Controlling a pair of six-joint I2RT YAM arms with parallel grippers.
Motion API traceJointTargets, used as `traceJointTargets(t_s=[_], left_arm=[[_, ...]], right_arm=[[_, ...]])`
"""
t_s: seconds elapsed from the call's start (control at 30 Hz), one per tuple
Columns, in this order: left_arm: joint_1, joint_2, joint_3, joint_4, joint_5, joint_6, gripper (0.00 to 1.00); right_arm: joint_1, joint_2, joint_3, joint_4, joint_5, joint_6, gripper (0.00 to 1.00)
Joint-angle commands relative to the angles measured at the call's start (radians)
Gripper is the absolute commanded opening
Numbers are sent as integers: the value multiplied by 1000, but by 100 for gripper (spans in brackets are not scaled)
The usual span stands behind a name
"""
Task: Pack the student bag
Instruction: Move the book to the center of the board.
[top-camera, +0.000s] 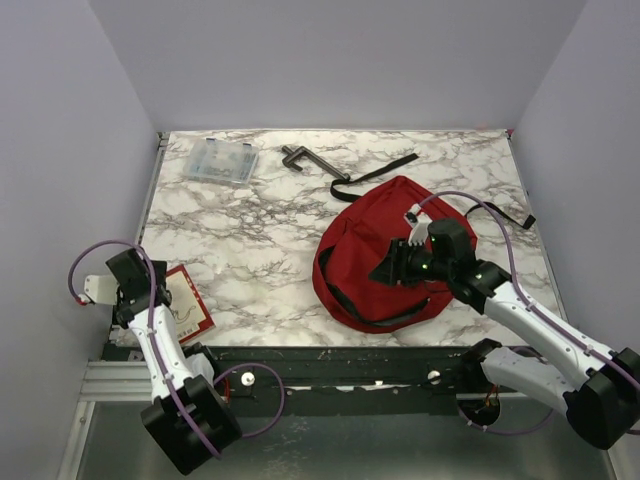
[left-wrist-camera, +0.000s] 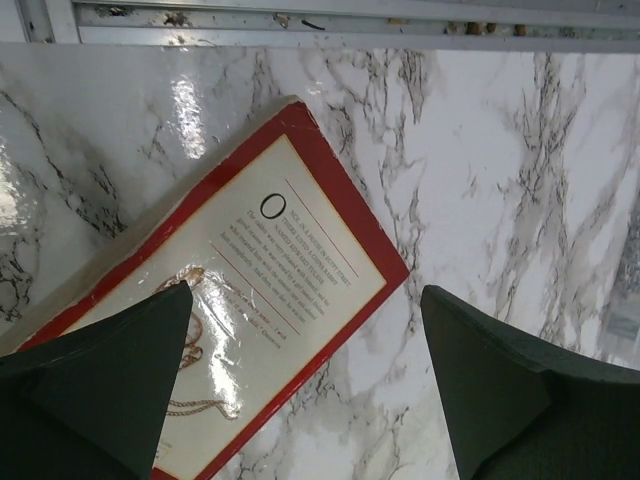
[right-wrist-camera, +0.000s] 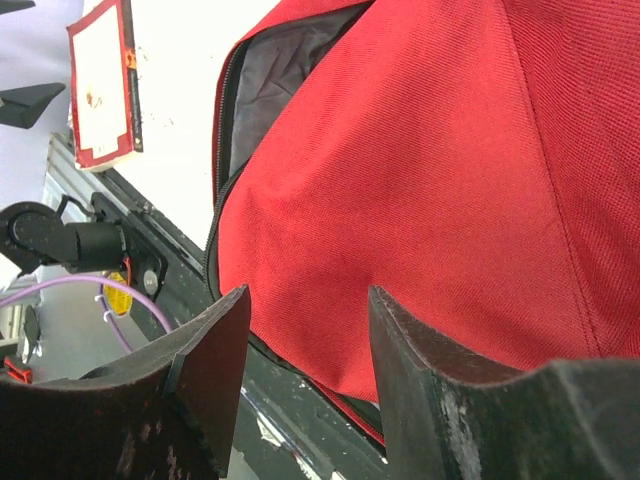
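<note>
The student bag is a red backpack lying flat on the marble table, right of centre, with its main zip partly open along the near left side. My right gripper hovers over the bag's near part. In the right wrist view it is open, with red fabric showing between the jaws; I cannot tell if it touches. A red-bordered book lies at the near left. My left gripper is open just above the book's left side, holding nothing.
A clear plastic case lies at the far left and a black clamp-like tool beside it. The bag's black straps trail toward the back and right. The dark metal rail runs along the table's near edge.
</note>
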Motion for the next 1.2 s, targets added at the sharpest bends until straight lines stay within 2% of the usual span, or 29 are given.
traceJointTargets(t_s=[0.0, 0.1, 0.37, 0.47, 0.7, 0.83, 0.97, 1.17], left_arm=[[54, 1, -18, 6, -70, -34, 98], [111, -10, -43, 24, -63, -43, 98], [174, -48, -68, 5, -151, -80, 98], [210, -57, -126, 44, -103, -156, 98], [193, -186, -280, 252, 82, -190, 98], [17, -178, -280, 296, 58, -156, 92], [-205, -42, -219, 280, 44, -183, 89], [-458, 170, -121, 284, 11, -237, 89]], right_arm=[[4, -5, 36, 10, -58, -45, 54], [4, -13, 38, 13, -67, -59, 55], [3, -17, 66, -25, -72, -104, 55], [4, -21, 86, -43, -76, -121, 55], [3, -35, 102, -48, -82, -127, 55], [5, -15, 87, -22, -101, -117, 55], [3, 17, 86, 10, -126, -96, 55], [3, 56, 115, 36, -129, -63, 55]])
